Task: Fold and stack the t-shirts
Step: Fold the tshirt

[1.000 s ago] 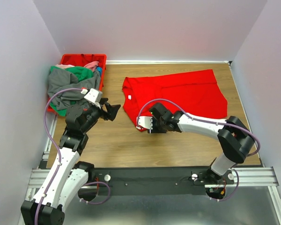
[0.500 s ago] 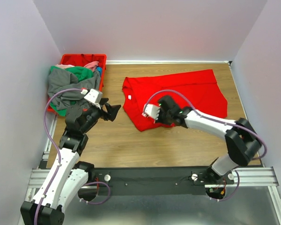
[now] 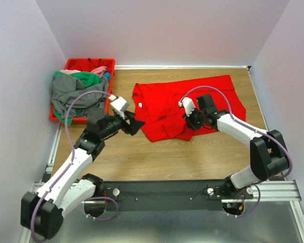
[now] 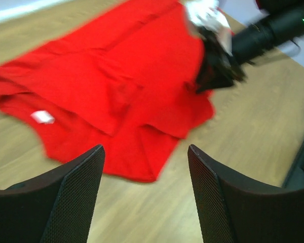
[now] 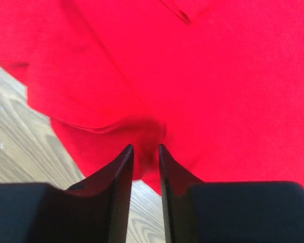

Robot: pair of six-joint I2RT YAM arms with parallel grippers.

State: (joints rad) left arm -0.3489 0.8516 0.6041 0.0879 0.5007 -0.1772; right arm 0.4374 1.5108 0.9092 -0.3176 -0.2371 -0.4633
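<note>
Worktop (image 3: 142, 157): wood grain.
Red t-shirt (image 3: 162, 104): spread at the far centre, near edge rumpled.
Other t-shirts (image 3: 76, 91): grey, green and pink heap in a red crate (image 3: 88, 63), far left corner.
Left gripper (image 3: 134, 125): wide, empty, beside the shirt's left edge.
Right gripper (image 5: 145, 148): narrow, red cloth bunched at its tips; grip cannot be told.

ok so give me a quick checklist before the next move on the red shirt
1. left claw open and empty, beside the collar end: ok
2. right claw gripping the red t-shirt: cannot tell, jaws narrow, cloth puckered at the tips
3. red t-shirt lying flat: not ok, near edge rumpled and folded over
4. neck label in view: ok
5. two claws apart from each other: ok
6. other shirts piled on the crate, off to the side: ok
</note>
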